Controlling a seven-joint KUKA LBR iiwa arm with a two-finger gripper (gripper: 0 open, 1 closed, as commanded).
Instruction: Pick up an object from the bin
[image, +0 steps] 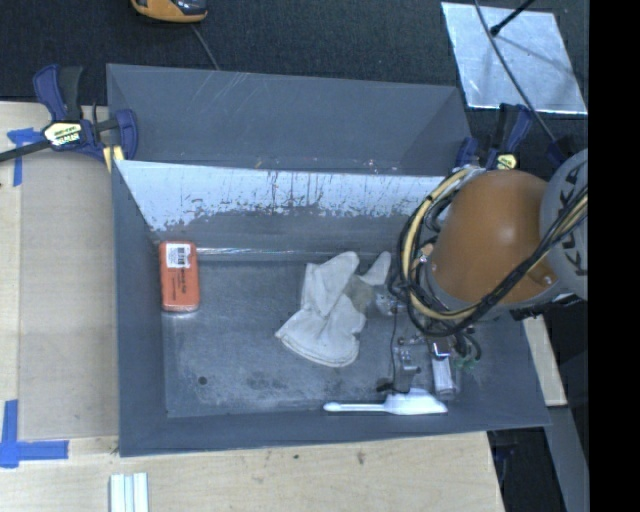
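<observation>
The grey metal bin (140, 300) is sitting with its floor mostly bare, and only a few loose things are lying in it. The robot arm (495, 250), wearing a rounded orange cover with yellow and black cables looping around it, is reaching in from the right and hanging over the right part of the bin floor.

A crumpled white work glove is lying near the middle of the floor, just left of the arm's lower end. An orange box (180, 278) with a white label at its top end is lying flat well apart from it, against the left wall near the back.

A white plastic utensil (385, 405), long-handled with a broader end on the right, is lying along the front wall near the right corner. The pincer (402, 376) is hanging directly over that broader end, close to it, between the glove and a small white and green thing (446, 373) that is lying just to its right. Whether the pincer is apart or together I cannot tell, and nothing is showing in its grip.
</observation>
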